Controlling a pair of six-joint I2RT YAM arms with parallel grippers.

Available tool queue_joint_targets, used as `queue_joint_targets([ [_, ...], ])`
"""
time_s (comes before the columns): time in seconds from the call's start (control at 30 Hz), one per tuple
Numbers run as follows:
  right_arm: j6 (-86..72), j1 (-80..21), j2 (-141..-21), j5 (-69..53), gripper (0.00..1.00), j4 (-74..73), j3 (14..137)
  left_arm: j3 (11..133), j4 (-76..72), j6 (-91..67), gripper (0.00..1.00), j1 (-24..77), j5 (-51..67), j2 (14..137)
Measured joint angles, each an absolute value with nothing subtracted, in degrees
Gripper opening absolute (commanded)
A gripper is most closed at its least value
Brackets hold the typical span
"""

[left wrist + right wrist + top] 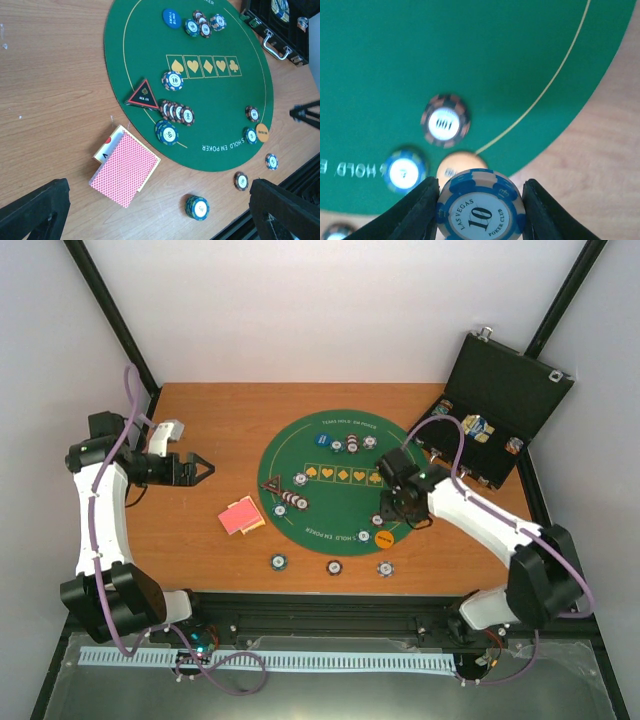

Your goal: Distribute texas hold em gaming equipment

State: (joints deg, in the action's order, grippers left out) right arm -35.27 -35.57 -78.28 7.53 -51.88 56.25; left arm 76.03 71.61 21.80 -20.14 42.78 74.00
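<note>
My right gripper [480, 200] is shut on a blue-and-cream "10" poker chip [481, 210], held flat a little above the near right rim of the green mat [340, 505]. Below it lie a maroon 100 chip [445, 121], a blue chip [402, 171] and an orange disc [461, 164]. The red-backed playing cards [240, 515] lie in a loose pile on the wood left of the mat. My left gripper [200, 468] hangs open above the table's left side with nothing in it. More chips sit on the mat [172, 80], and a small stack [197, 206] stands on the wood.
A black case [505, 405] stands open at the back right with chips inside. A black triangular marker [143, 95] lies on the mat's left side. Three chips [334, 566] sit in a row on the wood in front of the mat.
</note>
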Motion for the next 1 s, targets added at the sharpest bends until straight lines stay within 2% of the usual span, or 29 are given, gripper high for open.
queue_joint_targets([
  [0.33,-27.77,-25.47,-92.27,6.31,0.29,-47.29,61.47,74.67,74.81,31.16,1.00,-20.14,43.07,76.64],
  [0.83,-25.08,-23.66,-101.45,3.70,0.30,-42.11,62.24,71.00,80.58,48.42,1.00,-20.14,39.29,77.80],
  [0.9,-24.86,-23.33,-102.21,3.53,0.33,-41.69,62.83,70.43,80.62,50.30,1.00,-20.14,37.80,77.71],
  [1.0,-24.69,-23.11,-103.53,3.05,0.53,-40.75,63.51,68.97,80.53,52.64,1.00,-20.14,35.94,77.49],
])
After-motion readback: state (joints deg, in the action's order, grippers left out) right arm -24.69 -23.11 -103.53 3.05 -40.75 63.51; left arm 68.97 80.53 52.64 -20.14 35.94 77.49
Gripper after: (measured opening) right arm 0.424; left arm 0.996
